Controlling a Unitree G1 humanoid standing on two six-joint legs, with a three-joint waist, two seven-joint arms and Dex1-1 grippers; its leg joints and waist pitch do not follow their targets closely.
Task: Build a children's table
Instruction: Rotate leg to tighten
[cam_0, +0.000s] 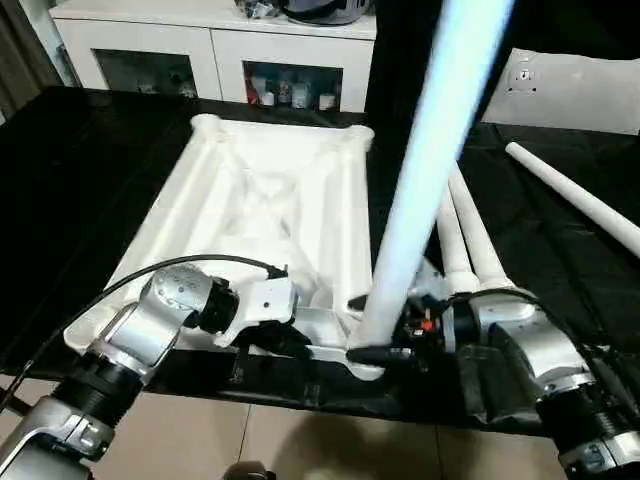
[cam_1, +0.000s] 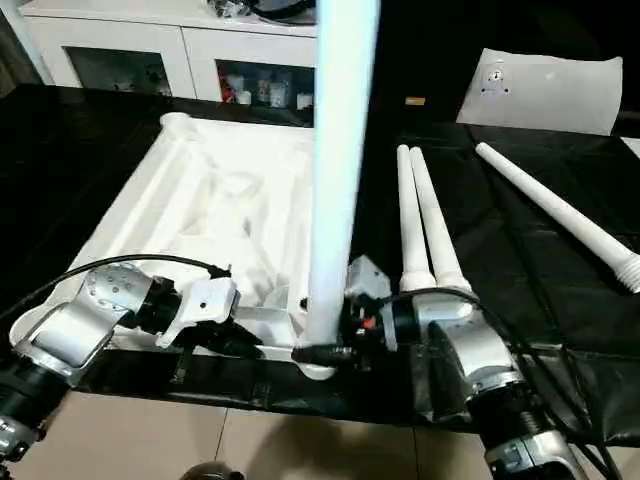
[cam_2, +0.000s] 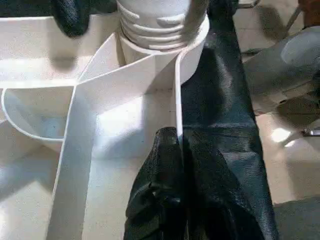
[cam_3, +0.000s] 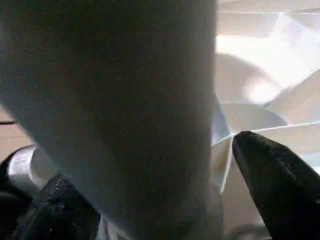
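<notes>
The black-covered work table (cam_1: 520, 270) carries the upturned tabletop (cam_1: 220, 200) (ribs up) and 3 loose legs (cam_1: 425, 225).

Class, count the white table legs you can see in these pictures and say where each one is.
4. One leg stands upright in the near corner socket of the upturned tabletop. Two legs lie side by side on the black cover. The fourth leg lies apart, further right.

White cabinet (cam_0: 215, 45) behind black-covered work table (cam_0: 80, 170) — jars inside

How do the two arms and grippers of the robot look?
Both forearms are silver metal with ribbed black collars. The left arm has a rounded silver joint, a white wrist housing and a black cable looping over it. The right arm shows black cables and a small red part. Fingers are black.
</notes>
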